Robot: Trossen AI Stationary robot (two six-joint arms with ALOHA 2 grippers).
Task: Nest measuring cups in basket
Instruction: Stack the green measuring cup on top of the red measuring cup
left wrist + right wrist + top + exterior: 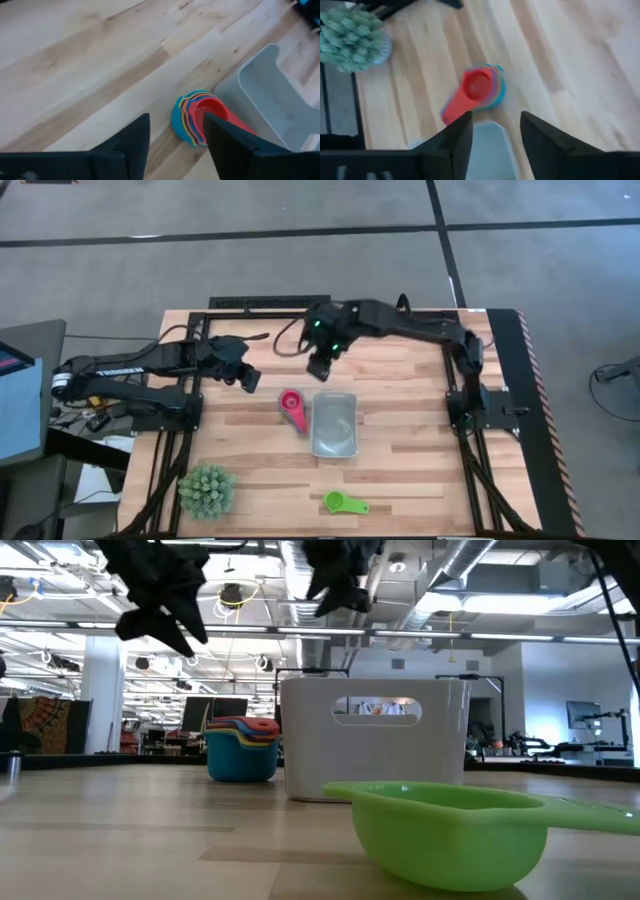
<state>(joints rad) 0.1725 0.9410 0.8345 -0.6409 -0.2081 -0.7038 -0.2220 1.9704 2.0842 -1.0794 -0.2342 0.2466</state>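
green cup (450, 830), empty basket (334, 425), nested stack (293, 408) beside

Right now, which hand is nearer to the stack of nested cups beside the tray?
Right. The right hand hovers just behind the cup stack, over the tray's far end. The left hand hangs farther off, out to the stack's left.

**Workshop surroundings: open-plan hall, grey floor, exposed services overhead**

The wooden table (400, 480) of pale butcher-block planks stands on a grey floor (250, 270) crossed by dark seam lines. A monitor (15, 395) sits just beside the table's left edge. At table height the room runs deep: exposed ducts and pipes (470, 570) overhead, strip lights (60, 635), white columns (100, 690), distant desks and screens (585, 715).
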